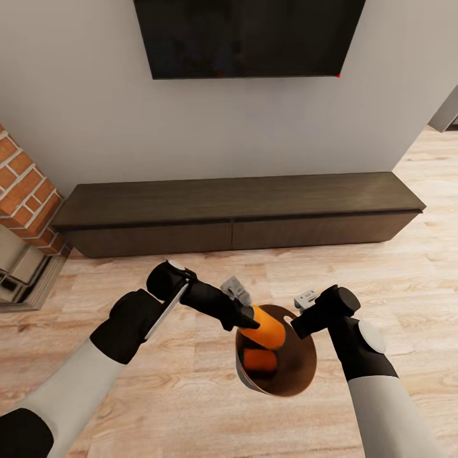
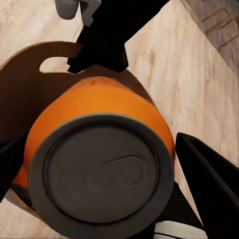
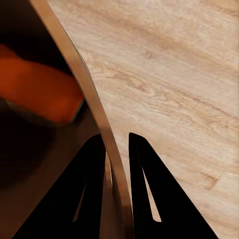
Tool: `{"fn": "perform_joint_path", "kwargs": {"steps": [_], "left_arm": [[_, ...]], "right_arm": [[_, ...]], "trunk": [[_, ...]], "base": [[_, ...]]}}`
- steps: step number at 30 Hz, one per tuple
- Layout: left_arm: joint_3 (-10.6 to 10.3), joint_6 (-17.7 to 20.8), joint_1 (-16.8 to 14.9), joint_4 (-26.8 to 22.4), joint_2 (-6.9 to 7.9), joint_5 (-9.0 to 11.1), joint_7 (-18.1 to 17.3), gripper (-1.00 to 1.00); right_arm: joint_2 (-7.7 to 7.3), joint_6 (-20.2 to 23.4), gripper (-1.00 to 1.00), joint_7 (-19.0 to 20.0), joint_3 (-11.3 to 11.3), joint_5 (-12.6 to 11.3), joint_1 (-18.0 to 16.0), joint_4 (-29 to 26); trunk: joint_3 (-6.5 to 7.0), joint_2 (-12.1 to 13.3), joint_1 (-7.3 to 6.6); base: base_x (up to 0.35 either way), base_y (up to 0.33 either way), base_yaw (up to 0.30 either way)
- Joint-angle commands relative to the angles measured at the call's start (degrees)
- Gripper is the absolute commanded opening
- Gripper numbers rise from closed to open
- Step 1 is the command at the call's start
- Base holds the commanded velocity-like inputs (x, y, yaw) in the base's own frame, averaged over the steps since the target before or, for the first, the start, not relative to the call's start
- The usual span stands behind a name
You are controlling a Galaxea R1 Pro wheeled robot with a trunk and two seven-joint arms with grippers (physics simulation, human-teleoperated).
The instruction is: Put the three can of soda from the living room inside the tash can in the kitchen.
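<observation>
- Left gripper (image 1: 253,320) clamps an orange soda can (image 1: 270,327), poised over the trash can (image 1: 299,375) mouth.
- Right gripper (image 3: 115,154) pinches the bin's rim, holding it above the living-room floor (image 1: 191,394).
- One orange can (image 1: 259,360) already inside; the kitchen trip remains.

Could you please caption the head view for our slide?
Left claw holds an orange can over the bin gripped by the right claw.

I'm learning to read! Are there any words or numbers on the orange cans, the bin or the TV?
No words or numbers can be read anywhere.
Orange can held by the left gripper: plain side, grey top unmarked.
Second orange can in the bin: plain.
TV: dark, blank screen.
</observation>
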Motion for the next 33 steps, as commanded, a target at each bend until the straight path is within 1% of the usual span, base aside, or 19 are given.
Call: {"fn": "perform_joint_path", "kwargs": {"steps": [1, 2, 3, 4, 6, 7, 9, 10, 12, 17, 19, 20, 21, 23, 28, 33], "left_arm": [[-0.1, 0.0, 0.0, 0.2, -0.07, 0.1, 1.1, -1.00], [-0.7, 0.0, 0.0, 0.7, -0.15, 0.1, 2.4, -1.00], [-1.2, 0.0, 0.0, 1.0, -0.21, 0.1, 2.9, -1.00], [-2.5, 0.0, 0.0, 1.9, -0.44, 0.1, 4.1, -1.00], [-3.8, 0.0, 0.0, 2.7, -0.88, 0.1, 5.4, -1.00], [-4.7, 0.0, 0.0, 3.4, -1.47, 0.1, 6.8, -1.00], [-5.3, 0.0, 0.0, 4.0, -2.33, 0.1, 7.9, -1.00], [-5.7, 0.0, 0.0, 4.7, -3.19, 0.1, 8.6, -1.00], [-6.1, 0.0, 0.0, 5.8, -4.20, 0.1, 9.4, -1.00], [-6.4, 0.0, 0.0, 6.9, -4.94, 0.1, 9.9, -1.00], [-6.9, 0.0, 0.1, 7.6, -5.10, 0.1, 10.3, -1.00], [-7.6, 0.0, 0.1, 8.1, -5.23, 0.1, 11.8, -1.00], [-7.8, 0.0, 0.1, 8.2, -5.29, 0.1, 12.5, -1.00], [-8.3, 0.0, 0.1, 8.5, -5.53, 0.1, 15.0, -1.00], [-9.0, 0.0, 0.1, 9.6, -5.62, 0.1, 17.0, -1.00], [-9.2, 0.0, 0.1, 11.0, -5.68, 0.2, 19.4, -1.00]], "right_arm": [[0.02, 0.8, -1.00, 0.5, 0.0, -0.8, 0.0, 0.0], [0.05, 0.8, -1.00, 0.5, 0.0, -0.8, 0.0, 0.0], [0.08, 0.8, -1.00, 0.5, 0.1, -0.8, 0.0, 0.0], [0.21, 0.8, -1.00, 0.5, 0.1, -0.8, 0.0, 0.0], [0.36, 0.8, -1.00, 0.5, 0.1, -0.8, 0.0, 0.0], [0.48, 0.8, -1.00, 0.4, 0.1, -0.8, 0.0, 0.0], [0.58, 0.8, -1.00, 0.4, 0.1, -0.8, 0.0, 0.0], [0.64, 0.8, -1.00, 0.4, 0.1, -0.8, 0.0, 0.0], [0.70, 0.8, -1.00, 0.4, 0.0, -0.8, 0.0, 0.0], [0.74, 0.8, -1.00, 0.4, 0.0, -0.7, 0.0, 0.0], [0.74, 0.8, -1.00, 0.4, 0.0, -0.7, 0.0, 0.0], [0.74, 0.8, -1.00, 0.4, 0.0, -0.7, 0.0, 0.0], [0.74, 0.8, -1.00, 0.4, 0.0, -0.7, 0.0, 0.0], [0.74, 0.8, -1.00, 0.4, 0.0, -0.7, 0.0, 0.0], [0.74, 0.8, -1.00, 0.4, 0.1, -0.7, 0.0, 0.0], [0.74, 0.8, -1.00, 0.4, 0.1, -0.7, 0.0, 0.2]], "trunk": [[0.00, 0.0, 0.00], [0.00, 0.0, 0.00], [0.00, 0.0, 0.00], [0.00, 0.0, 0.00], [0.00, 0.0, 0.00], [0.00, 0.0, 0.00], [0.00, 0.0, 0.00], [0.00, 0.0, 0.00], [0.00, 0.0, 0.00], [0.00, 0.0, 0.00], [0.00, 0.0, 0.00], [0.00, 0.0, 0.00], [0.00, 0.0, 0.00], [0.00, 0.0, 0.00], [0.00, 0.0, 0.00], [0.00, 0.0, 0.00]], "base": [[0.000, 0.000, 0.000], [0.000, 0.000, 0.000], [0.000, 0.000, 0.000], [0.000, 0.000, 0.000], [0.000, 0.000, 0.000], [0.000, 0.000, 0.000], [0.000, 0.000, 0.000], [0.000, 0.000, 0.000], [0.000, 0.000, 0.000], [0.000, 0.000, 0.000], [0.000, 0.000, 0.000], [0.000, 0.000, 0.000], [0.000, 0.000, 0.000], [0.000, 0.000, 0.000], [0.000, 0.000, 0.000], [0.000, 0.000, 0.000]]}}
